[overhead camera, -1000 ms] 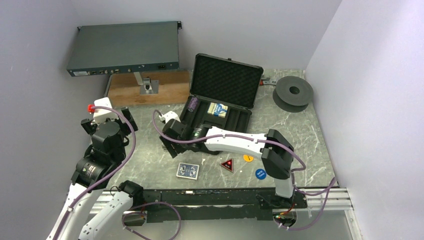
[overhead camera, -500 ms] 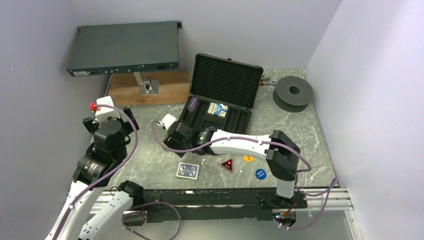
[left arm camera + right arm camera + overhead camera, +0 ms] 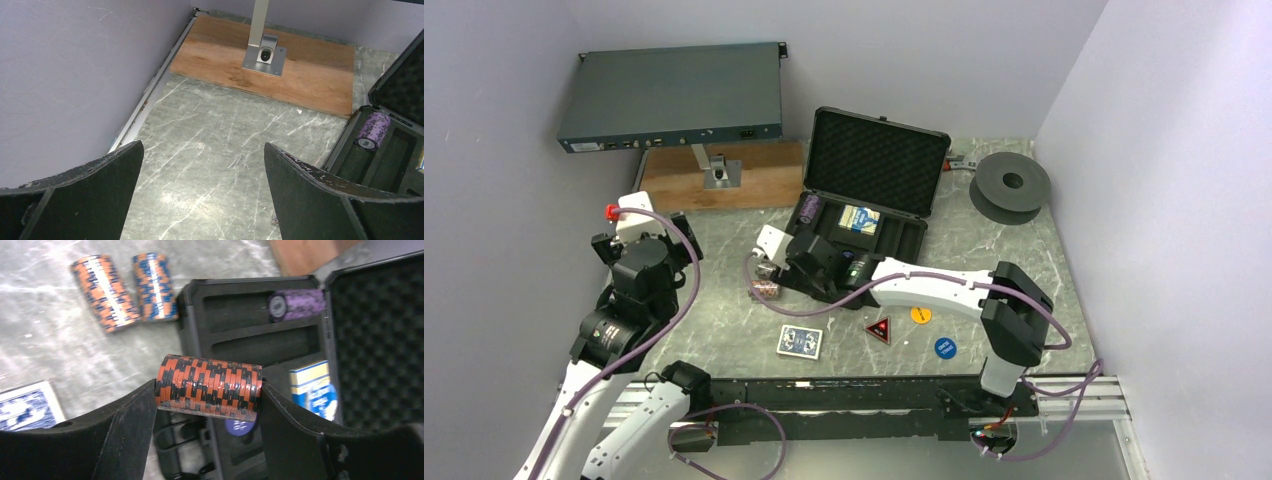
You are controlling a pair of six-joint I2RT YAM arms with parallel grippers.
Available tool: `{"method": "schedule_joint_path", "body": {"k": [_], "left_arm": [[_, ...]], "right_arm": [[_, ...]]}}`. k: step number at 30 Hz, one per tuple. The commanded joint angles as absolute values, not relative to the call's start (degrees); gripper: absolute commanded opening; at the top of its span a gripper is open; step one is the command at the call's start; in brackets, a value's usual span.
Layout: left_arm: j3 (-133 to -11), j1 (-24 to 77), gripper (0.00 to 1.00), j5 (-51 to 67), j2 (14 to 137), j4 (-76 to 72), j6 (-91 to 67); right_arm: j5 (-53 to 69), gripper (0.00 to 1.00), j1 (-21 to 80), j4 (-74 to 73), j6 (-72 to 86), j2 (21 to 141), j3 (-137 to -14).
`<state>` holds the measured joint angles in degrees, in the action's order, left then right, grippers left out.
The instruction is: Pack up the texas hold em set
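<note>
The black briefcase [image 3: 921,238] lies open on the table with its foam lid [image 3: 879,160] upright. In its tray sit a purple chip roll [image 3: 809,208] [image 3: 295,304] and a blue card deck [image 3: 859,218] [image 3: 314,389]. My right gripper [image 3: 792,256] [image 3: 208,390] is shut on an orange-and-black chip roll [image 3: 208,386], held over the tray's near left corner. Two more orange-and-blue chip rolls [image 3: 105,291] [image 3: 764,284] lie on the table left of the case. My left gripper [image 3: 642,225] [image 3: 202,147] hangs open over bare table, far left.
On the near table lie another blue card deck [image 3: 799,341], a red-triangle button [image 3: 879,329], an orange button [image 3: 920,315] and a blue button [image 3: 944,347]. A wooden board [image 3: 724,175] with a grey rack unit [image 3: 672,97] stands at the back left, a dark spool [image 3: 1010,185] at the back right.
My right arm has carried the chip roll rightward and toward the case, uncovering the two rolls on the table. The left arm has hardly moved.
</note>
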<state>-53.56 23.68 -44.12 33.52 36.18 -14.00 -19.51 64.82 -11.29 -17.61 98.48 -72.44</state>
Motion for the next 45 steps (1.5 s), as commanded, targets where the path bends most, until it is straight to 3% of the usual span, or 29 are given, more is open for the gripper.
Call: {"method": "schedule_joint_path", "body": {"k": [1, 18, 45], "left_arm": [[-53.1, 23.4, 0.96, -43.3, 34.1, 33.7, -12.9], [-52.9, 23.2, 0.96, -42.6, 34.1, 33.3, -12.0], [-52.6, 23.0, 0.96, -41.1, 34.8, 32.7, -11.3]], "right_arm": [[-19.5, 0.00, 60.9, -0.3, -24.9, 95.4, -73.0], [6.0, 0.00, 50.8, -11.0, -32.5, 106.2, -86.8], [12.2, 0.00, 47.4, -6.5, -31.4, 112.7, -89.9]]}}
